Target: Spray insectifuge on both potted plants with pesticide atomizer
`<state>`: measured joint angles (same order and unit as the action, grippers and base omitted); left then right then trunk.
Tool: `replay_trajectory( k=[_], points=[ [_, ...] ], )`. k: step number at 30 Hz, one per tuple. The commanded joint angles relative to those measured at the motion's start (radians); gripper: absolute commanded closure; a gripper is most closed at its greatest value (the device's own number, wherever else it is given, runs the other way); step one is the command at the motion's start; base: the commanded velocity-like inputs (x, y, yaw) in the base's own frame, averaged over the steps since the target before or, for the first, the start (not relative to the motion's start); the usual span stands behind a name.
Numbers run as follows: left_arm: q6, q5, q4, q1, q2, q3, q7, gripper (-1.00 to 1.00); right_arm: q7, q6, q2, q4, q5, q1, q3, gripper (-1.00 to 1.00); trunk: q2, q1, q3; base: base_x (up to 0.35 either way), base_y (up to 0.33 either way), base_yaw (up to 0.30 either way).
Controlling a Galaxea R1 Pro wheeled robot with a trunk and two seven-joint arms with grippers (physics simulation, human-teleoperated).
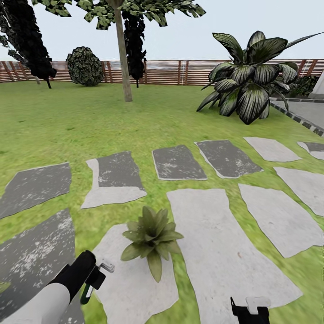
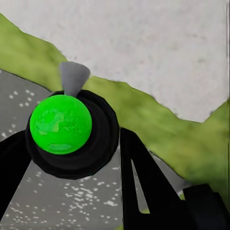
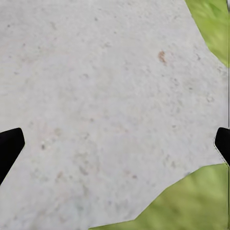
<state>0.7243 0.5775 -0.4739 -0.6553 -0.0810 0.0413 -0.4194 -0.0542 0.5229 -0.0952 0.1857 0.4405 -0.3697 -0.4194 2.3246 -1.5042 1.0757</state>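
1. Pesticide atomizer (image 2: 67, 132) sits clamped in the left hand (image 1: 92, 279) at the bottom left of the head view, low over the stepping stones; the hand's black fingers (image 2: 143, 182) close on its dark body.
2. Open lawn (image 1: 67, 126) stretches from the stones back to the brown slatted fence (image 1: 180, 72); a tree trunk (image 1: 123, 54) and a big striped-leaf bush (image 1: 247, 81) stand well apart from the hands.
3. 1 potted plant (image 1: 150, 238), a low rosette of pointed green leaves, stands on a pale stepping stone (image 1: 130, 288) just beside the left hand; its pot is hidden by the leaves.
4. In the left wrist view, the atomizer shows a bright green round face in a black ring, with a grey nozzle (image 2: 73, 76) pointing outward; the head view shows only a pale grey spray head (image 1: 107, 266) and a green edge.
5. The right hand (image 1: 250, 310) hangs wide open with nothing in it; the right wrist view shows its 2 black fingertips (image 3: 9, 146) far apart over a pale stone (image 3: 105, 105) bordered by grass.
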Motion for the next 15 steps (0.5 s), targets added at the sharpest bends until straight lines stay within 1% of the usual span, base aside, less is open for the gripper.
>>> replay_trajectory(
  k=[1, 4, 7, 12, 15],
  points=[
    [0.003, 0.010, -0.002, 0.000, -0.001, 0.004, -0.009, 1.00, -0.006, 0.003, 0.000, -0.002, 0.011, -0.001, -0.004, -1.00, 0.000, 0.000, 0.001, 0.088, -0.208, 0.000],
    [0.003, 0.009, -0.003, 0.000, 0.000, 0.005, -0.009, 1.00, -0.006, 0.003, 0.000, -0.002, 0.011, -0.001, -0.004, -1.00, 0.000, 0.000, 0.001, 0.118, -0.240, 0.009],
    [0.003, 0.009, -0.003, 0.000, 0.000, 0.006, -0.009, 1.00, -0.006, 0.003, 0.000, -0.002, 0.011, -0.001, -0.004, -1.00, 0.000, 0.000, 0.001, 0.134, -0.253, 0.121],
    [0.003, 0.015, -0.003, -0.001, 0.014, 0.006, -0.009, 1.00, -0.006, 0.003, 0.000, -0.002, 0.011, -0.001, -0.004, -1.00, 0.000, 0.000, 0.001, 0.048, -0.255, 0.255],
    [0.003, 0.017, -0.003, -0.001, 0.022, 0.006, -0.009, 1.00, -0.006, 0.003, 0.000, -0.002, 0.011, -0.001, -0.004, -1.00, 0.000, 0.000, 0.001, -0.073, -0.245, 0.262]
  ],
)
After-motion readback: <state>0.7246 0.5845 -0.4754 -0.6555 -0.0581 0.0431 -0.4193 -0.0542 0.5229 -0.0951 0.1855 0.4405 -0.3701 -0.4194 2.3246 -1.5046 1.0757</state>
